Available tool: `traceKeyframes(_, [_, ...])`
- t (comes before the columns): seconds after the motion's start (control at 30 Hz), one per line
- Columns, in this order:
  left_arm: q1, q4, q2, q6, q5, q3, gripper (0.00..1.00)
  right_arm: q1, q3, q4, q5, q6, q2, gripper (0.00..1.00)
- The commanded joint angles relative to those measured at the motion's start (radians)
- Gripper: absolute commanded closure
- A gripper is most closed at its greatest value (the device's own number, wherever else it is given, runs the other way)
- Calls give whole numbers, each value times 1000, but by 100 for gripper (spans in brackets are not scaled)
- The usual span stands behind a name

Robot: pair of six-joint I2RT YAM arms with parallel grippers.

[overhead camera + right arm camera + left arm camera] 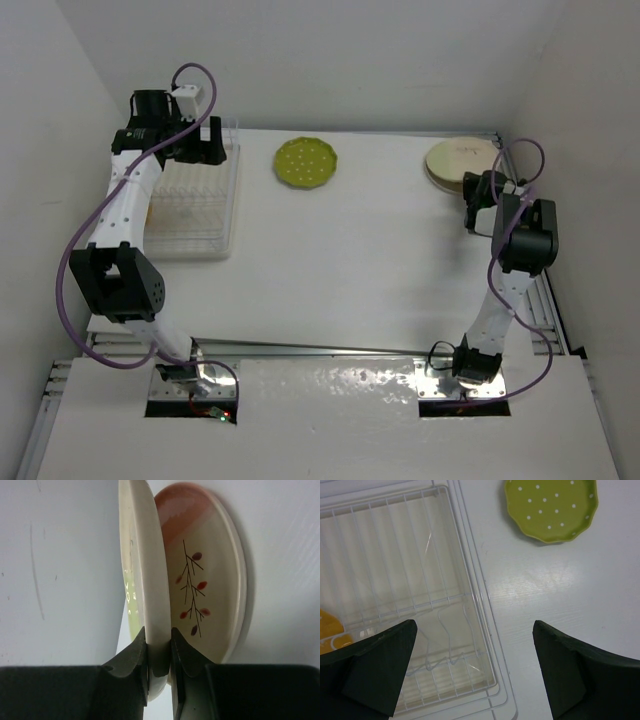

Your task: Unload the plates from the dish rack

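The dish rack [200, 228] sits near the far-left corner of the table [350, 270], its long side running along the left edge. The left gripper [198, 148] hovers over the rack's far end with its jaws spread wide and nothing between them. In the left wrist view its two dark fingers [380, 672] frame the rack's [410, 555] white wire ribs and clear tray. One plate is in the rack: an orange plate [327, 630], only a sliver of which shows at the rack's left side, partly behind a finger.

The lime green plate [306, 162] with pale dots lies flat on the table near the middle of the far edge, well apart from the rack. It also shows in the left wrist view [551, 507], just beyond the rack's right rim.

At the far-right corner the right gripper [474, 192] is clamped on the near rim of the cream plate [455, 158]. The right wrist view shows its fingers [132, 662] pinching that rim from both faces [147, 580]. Just behind it is the pink plate [207, 575] — cream-rimmed, with a thin branch and red leaves painted on it. At the gripped end the cream plate stands slightly off the pink one; whether they touch farther along I cannot tell.
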Motion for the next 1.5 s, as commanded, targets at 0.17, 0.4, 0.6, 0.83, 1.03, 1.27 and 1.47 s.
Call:
traceKeyframes(0.17, [11, 7, -7, 18, 19, 29, 0, 3, 117, -145, -110, -98, -64, 48])
traceKeyframes(0.4, [11, 6, 2, 19, 26, 45, 0, 2, 272, -616, -88, -236, -103, 40])
traceKeyframes(0.6, [11, 3, 9, 24, 29, 61, 0, 2, 313, -703, -50, -267, -106, 40])
traceKeyframes(0.83, [11, -5, 2, 38, 5, 65, 0, 3, 340, -763, -41, -282, -100, 38])
traceKeyframes(1.03, [11, -11, 0, 36, -227, 100, 0, 9, 327, -755, -85, -364, -146, 38])
traceKeyframes(1.27, [12, 39, -40, 226, -787, 33, 40, 89, 259, -778, -183, -607, -192, 36])
traceKeyframes(1.47, [194, -53, -9, 157, -683, 43, 7, 129, 226, -807, -324, -647, -258, 36])
